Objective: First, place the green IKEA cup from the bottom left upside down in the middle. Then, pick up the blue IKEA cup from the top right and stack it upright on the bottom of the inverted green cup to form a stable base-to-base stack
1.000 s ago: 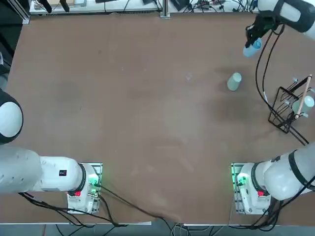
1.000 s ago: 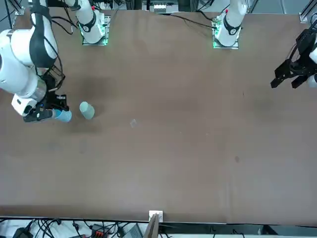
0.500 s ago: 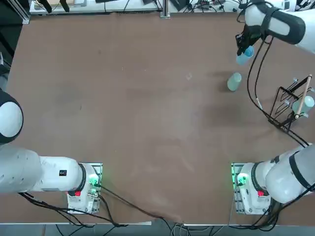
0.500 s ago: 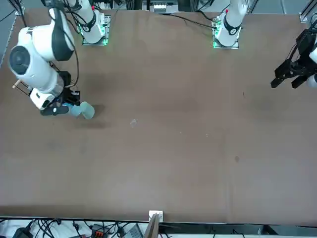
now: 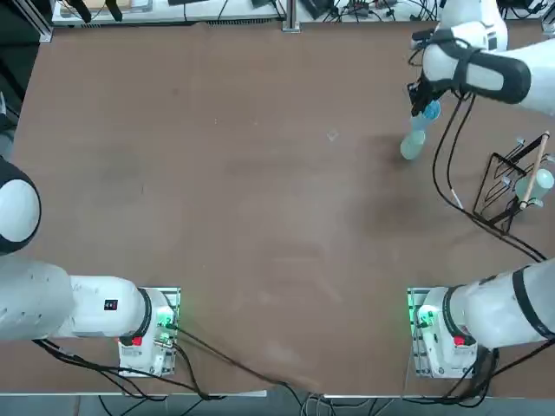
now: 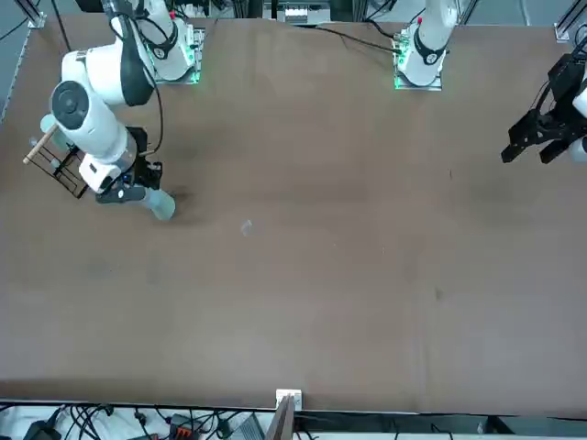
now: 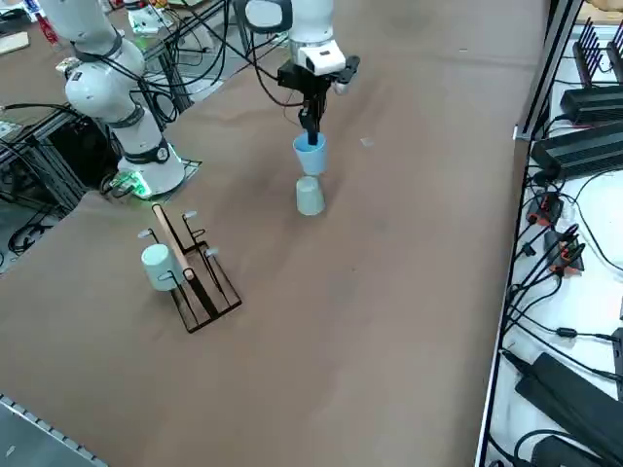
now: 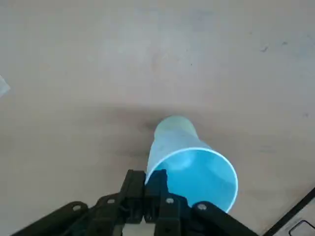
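Observation:
The green IKEA cup (image 5: 411, 146) stands upside down on the brown table, also seen in the front view (image 6: 162, 205) and side view (image 7: 310, 197). My right gripper (image 7: 311, 139) is shut on the rim of the blue IKEA cup (image 7: 311, 157), which hangs upright just above the green cup and slightly off to one side. From overhead the blue cup (image 5: 428, 111) shows under the wrist, a little farther from the bases than the green one. In the wrist view the fingers (image 8: 147, 183) pinch the blue cup's (image 8: 197, 172) wall, and the green cup's base (image 8: 173, 127) shows beyond it.
A black wire rack (image 5: 499, 186) with a wooden stick and a pale cup (image 7: 156, 265) stands near the table's right edge, close to the arm's cables. A small pale scrap (image 5: 332, 134) lies left of the cups.
My right arm has carried the blue cup from the far right corner leftward and nearer, until it hangs almost over the inverted green cup. The green cup has not moved.

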Motion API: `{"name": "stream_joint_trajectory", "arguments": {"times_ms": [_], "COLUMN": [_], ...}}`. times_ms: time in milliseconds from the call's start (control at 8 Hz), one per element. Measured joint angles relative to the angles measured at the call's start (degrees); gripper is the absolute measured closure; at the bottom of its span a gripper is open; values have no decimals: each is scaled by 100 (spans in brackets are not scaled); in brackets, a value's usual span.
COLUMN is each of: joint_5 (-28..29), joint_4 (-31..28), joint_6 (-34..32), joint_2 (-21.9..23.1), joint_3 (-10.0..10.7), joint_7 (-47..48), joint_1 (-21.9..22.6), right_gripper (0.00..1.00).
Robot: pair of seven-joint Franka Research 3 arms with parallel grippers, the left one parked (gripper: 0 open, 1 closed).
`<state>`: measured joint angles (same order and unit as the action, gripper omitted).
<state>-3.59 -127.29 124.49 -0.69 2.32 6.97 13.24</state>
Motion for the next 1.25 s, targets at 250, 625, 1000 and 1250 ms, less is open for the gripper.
{"name": "stream_joint_trajectory", "arguments": {"times_ms": [250, 625, 1000, 1250], "joint_5": [-36, -43, -43, -43], "joint_4": [-181, -282, -428, -430], "joint_6": [92, 129, 281, 347], "joint_2": [127, 133, 90, 65], "joint_3": [-249, -276, -290, -305], "joint_7": [11, 11, 11, 11], "joint_1": [-353, -508, -514, -514], "right_gripper": [98, 98, 98, 98]}}
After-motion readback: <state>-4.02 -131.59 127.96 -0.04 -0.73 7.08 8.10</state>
